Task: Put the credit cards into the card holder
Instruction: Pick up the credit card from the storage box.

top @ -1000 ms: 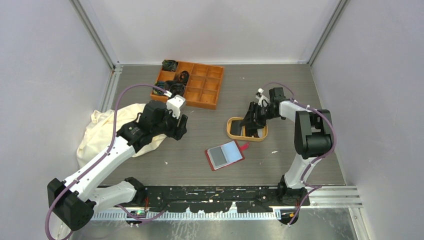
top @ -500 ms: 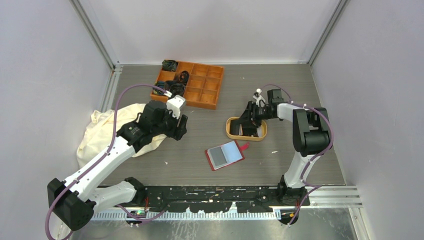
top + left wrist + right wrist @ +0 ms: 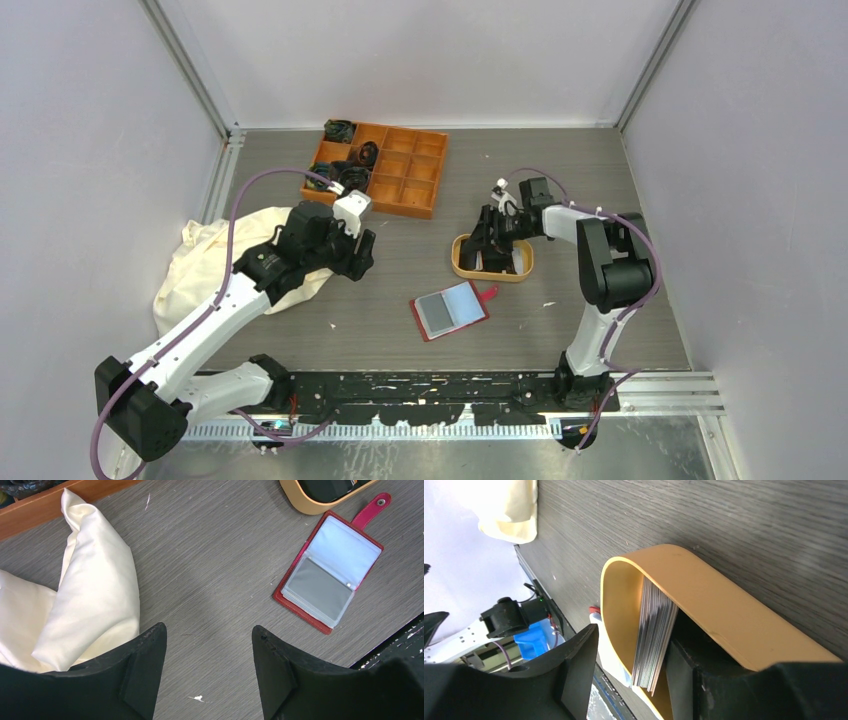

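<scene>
right gripper: down in the tan tray on the right side of the table. In the wrist view the right gripper has its jaws spread. They aren't clamped on anything as far as the frames show.

credit cards: a whole stack standing on edge inside the tray, leaning toward its wall. The stack sits in the gap between the two fingers, right up against one of them. On the other side, a strip of bare tray floor shows between finger and stack. None are in the holder.

card holder: the red card holder lies opened flat on the table, on the near side of the tray, with nothing touching it. One grey pocket and one light-blue pocket face up. The snap tab sticks out toward the tray, close to the rim but apart from it.

left gripper: hanging over bare wood well left of the holder. In the wrist view the left gripper is wide apart with nothing between the fingers.

cloth: a cream bundle under the left arm, one fold just beside a finger.

compartment box: orange, at the far side of the table, with dark bits in its left cells.
</scene>
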